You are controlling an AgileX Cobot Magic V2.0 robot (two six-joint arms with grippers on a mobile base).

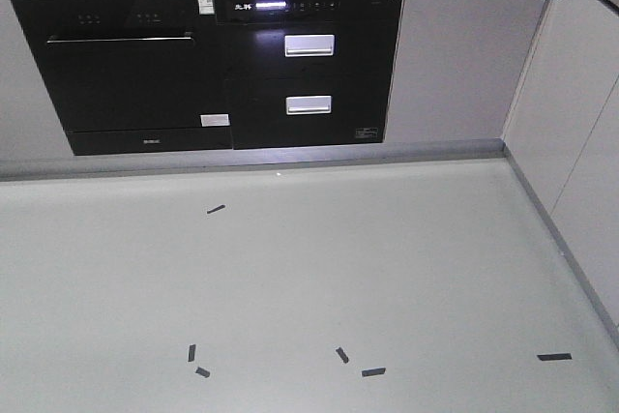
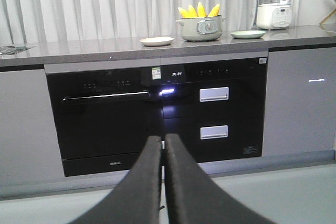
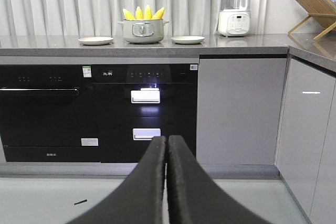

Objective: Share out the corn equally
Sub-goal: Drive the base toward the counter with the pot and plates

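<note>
Several yellow corn cobs (image 2: 198,10) stand upright in a grey-green pot (image 2: 201,29) on the far counter; the right wrist view shows the same corn (image 3: 143,12) and pot (image 3: 142,32). A white plate (image 2: 156,41) lies left of the pot and a pale green plate (image 2: 247,34) right of it. The right wrist view has these plates (image 3: 95,40) (image 3: 188,39) too. My left gripper (image 2: 163,139) is shut with nothing in it, low and well short of the counter. My right gripper (image 3: 166,140) is shut and empty as well.
Below the counter are a black oven (image 1: 126,65) and black drawers (image 1: 309,65) with silver handles. A white blender (image 3: 234,9) and a wooden rack (image 3: 312,11) stand at the counter's right. White cabinets (image 1: 580,123) run along the right. Black tape marks (image 1: 373,371) dot the floor.
</note>
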